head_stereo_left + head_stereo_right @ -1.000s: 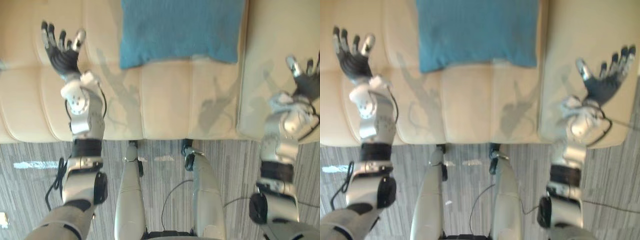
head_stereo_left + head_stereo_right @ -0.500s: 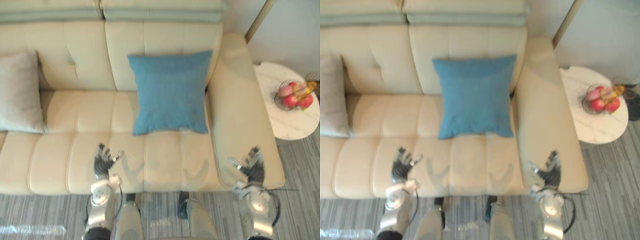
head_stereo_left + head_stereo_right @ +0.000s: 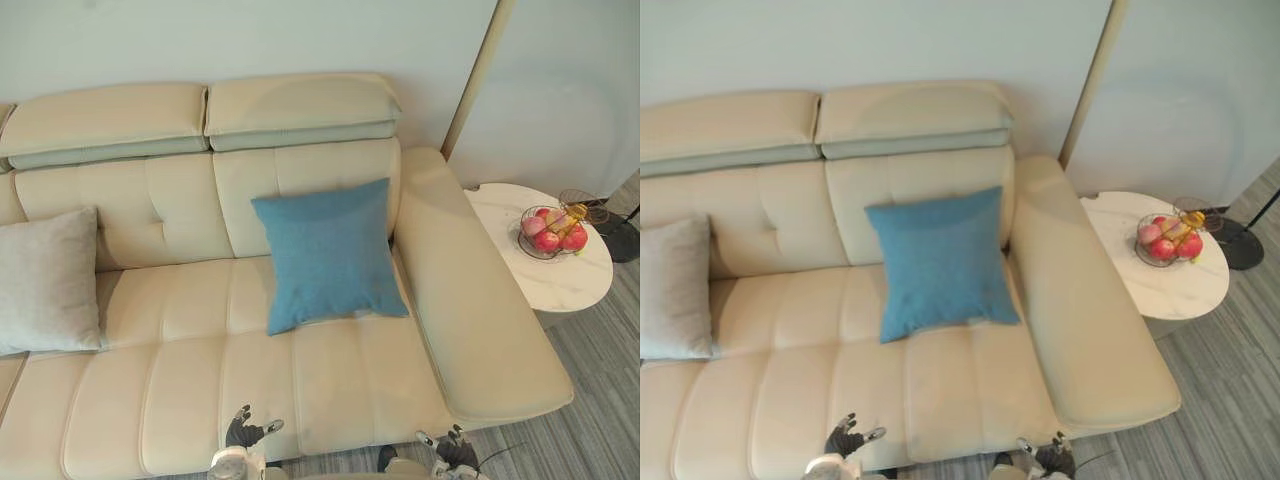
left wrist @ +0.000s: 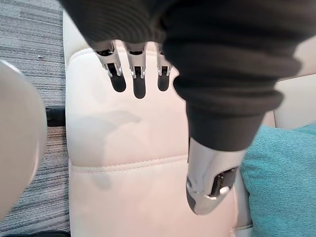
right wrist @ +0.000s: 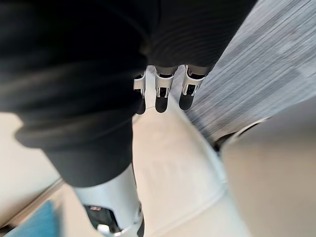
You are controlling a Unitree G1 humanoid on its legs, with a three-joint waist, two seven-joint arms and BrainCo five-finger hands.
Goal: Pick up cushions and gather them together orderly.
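A square teal cushion (image 3: 328, 252) leans upright against the cream sofa (image 3: 180, 400).

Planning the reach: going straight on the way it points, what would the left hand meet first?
Likely bare sofa seat, then the blue cushion near its lower left corner; the height of the left hand is unclear.

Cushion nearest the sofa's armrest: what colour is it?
That cushion is plain teal blue; the left eye view shows it best.

Noting blue cushion (image 3: 938, 262) leaning on sofa (image 3: 940, 385) backrest | noting grey cushion (image 3: 675, 290) at sofa's left end | holding left hand (image 3: 845, 440), right hand (image 3: 1052, 456) by sofa's front
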